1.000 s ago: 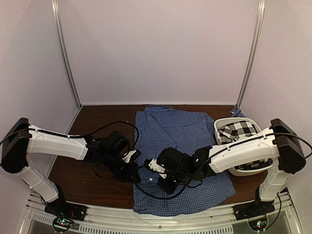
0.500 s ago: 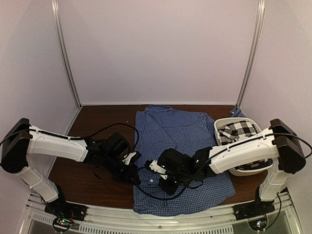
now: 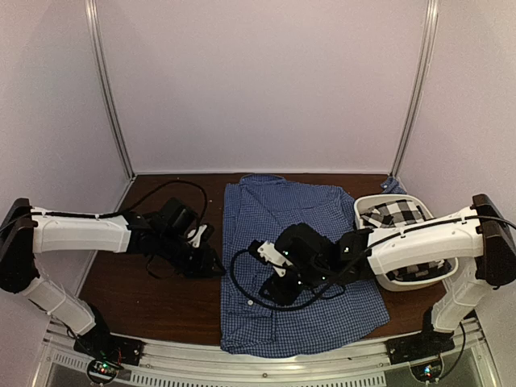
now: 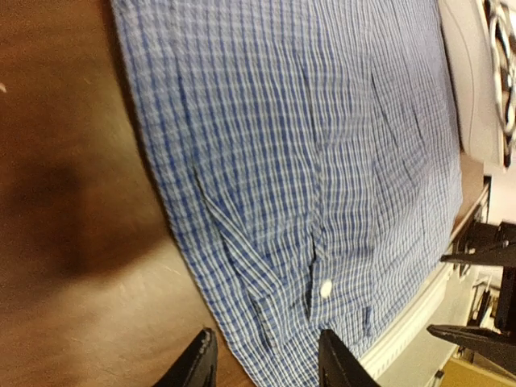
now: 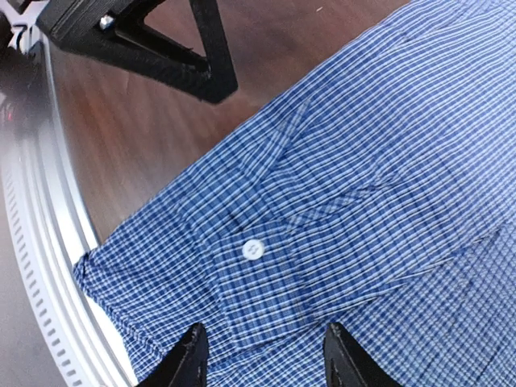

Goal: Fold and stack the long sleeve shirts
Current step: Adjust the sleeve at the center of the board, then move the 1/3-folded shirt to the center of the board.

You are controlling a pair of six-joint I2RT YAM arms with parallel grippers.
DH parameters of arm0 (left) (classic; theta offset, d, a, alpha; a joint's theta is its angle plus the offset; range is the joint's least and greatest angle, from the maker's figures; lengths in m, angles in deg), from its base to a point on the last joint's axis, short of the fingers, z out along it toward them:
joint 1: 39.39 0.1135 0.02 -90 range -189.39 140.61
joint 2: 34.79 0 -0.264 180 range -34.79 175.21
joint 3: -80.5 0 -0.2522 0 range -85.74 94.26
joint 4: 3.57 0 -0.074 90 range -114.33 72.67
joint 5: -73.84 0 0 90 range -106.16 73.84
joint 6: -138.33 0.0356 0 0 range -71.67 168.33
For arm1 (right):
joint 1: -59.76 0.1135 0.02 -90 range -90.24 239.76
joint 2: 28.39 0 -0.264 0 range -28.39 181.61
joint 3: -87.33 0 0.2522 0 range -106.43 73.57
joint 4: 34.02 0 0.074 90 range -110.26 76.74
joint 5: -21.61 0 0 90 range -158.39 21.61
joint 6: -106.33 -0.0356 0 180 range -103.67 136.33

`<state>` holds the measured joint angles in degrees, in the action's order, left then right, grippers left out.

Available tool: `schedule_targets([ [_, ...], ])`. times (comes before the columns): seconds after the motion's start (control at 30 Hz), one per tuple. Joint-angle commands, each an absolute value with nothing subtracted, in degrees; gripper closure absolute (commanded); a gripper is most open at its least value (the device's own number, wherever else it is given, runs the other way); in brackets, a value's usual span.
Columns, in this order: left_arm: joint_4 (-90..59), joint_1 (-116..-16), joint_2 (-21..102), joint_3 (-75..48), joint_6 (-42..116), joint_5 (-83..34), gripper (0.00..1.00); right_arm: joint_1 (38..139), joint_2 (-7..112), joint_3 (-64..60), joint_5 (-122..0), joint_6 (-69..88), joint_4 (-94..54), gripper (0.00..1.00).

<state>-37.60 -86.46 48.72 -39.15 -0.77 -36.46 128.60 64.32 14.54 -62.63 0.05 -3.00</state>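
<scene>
The blue gingham long sleeve shirt lies flat, sleeves folded in, in the middle of the brown table. The black-and-white checked shirt is bunched in the white tub at the right. My left gripper is open beside the blue shirt's left edge; its wrist view has the shirt and a white cuff button ahead of the gripper. My right gripper hovers open over the lower left of the shirt, above the buttoned cuff. Nothing is held.
The metal front rail runs along the near table edge, just below the shirt's hem. White walls with upright metal posts close in the back and sides. Loose black cables hang from both wrists, the right one over the shirt.
Both grippers have opened and let go of the blue shirt. The left gripper has drawn back up and to the left; the right has lifted and shifted slightly.
</scene>
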Motion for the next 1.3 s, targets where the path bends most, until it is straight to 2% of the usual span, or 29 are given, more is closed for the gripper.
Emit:
schedule_targets([
  [0.0, -37.11, -78.64, 49.35, -34.61, 3.46, -32.02, 0.56, 123.30, 62.12, 12.55, -65.75, -1.63, -5.29, 0.49],
  [0.23, -32.65, -71.10, 63.27, -23.71, 8.88, -34.96, 0.57, 115.31, 60.64, 11.81, -65.82, -5.48, -10.51, 0.48],
  [0.43, -34.11, -69.35, 75.52, -13.39, 10.84, -34.39, 0.57, 110.45, 59.24, 12.94, -63.29, -6.07, -12.72, 0.48],
  [0.67, -34.38, -68.57, 82.58, -9.21, 10.74, -35.17, 0.58, 107.64, 57.45, 14.60, -61.80, -6.18, -13.94, 0.48],
  [0.8, -34.21, -68.57, 84.41, -8.62, 10.19, -35.35, 0.66, 106.19, 57.34, 15.16, -60.81, -6.23, -14.62, 0.49],
  [0.97, -34.77, -68.04, 85.35, -7.80, 9.83, -34.39, 0.99, 105.02, 57.86, 15.06, -61.05, -6.26, -15.25, 0.49],
  [1.27, -38.87, -62.95, 85.58, -6.08, 13.58, -31.92, 1.00, 102.81, 59.99, 14.15, -59.52, -7.06, -16.67, 0.49],
])
